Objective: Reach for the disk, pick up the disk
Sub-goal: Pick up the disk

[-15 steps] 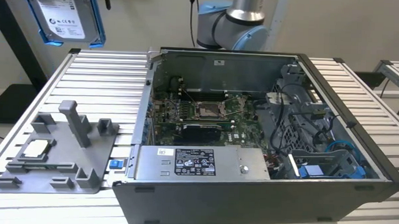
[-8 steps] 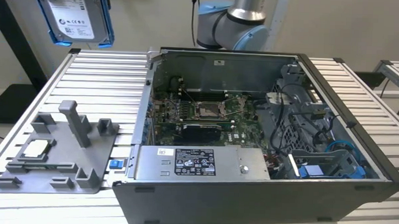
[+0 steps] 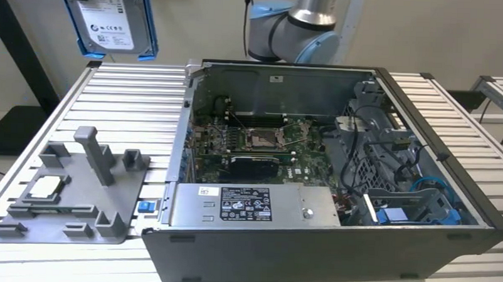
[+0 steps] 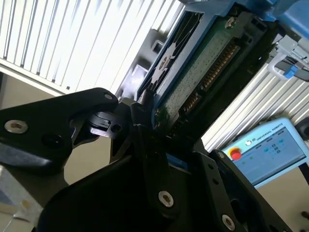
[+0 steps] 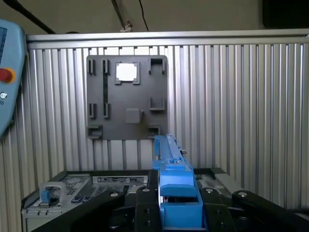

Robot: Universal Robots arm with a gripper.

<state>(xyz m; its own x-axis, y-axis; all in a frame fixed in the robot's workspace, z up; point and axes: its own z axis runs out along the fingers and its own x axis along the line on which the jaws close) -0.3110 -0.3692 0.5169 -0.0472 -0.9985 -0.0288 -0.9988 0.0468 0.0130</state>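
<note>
One disk, clamped and held high over the table.

Gripper [image 5: 176, 194] is closed on the disk [image 3: 113, 18], its fingers [image 4: 143, 112] pinching the blue bracket [image 5: 170, 154] at one short end. In the exterior view the disk hangs in the air over the table's [image 3: 135, 102] far corner on that view's left, well clear of the grey fixture [image 3: 76, 194] and the open case [image 3: 315, 247]. The long axis runs nearly vertical, straight out from the gripper, with the lower end tipped slightly. The labelled face looks toward the exterior camera and the circuit-board face shows in the second wrist view. My worry is the narrow hold at one end. A quick swing could let the disk pivot or slide out and drop onto the table or fixture.
</note>
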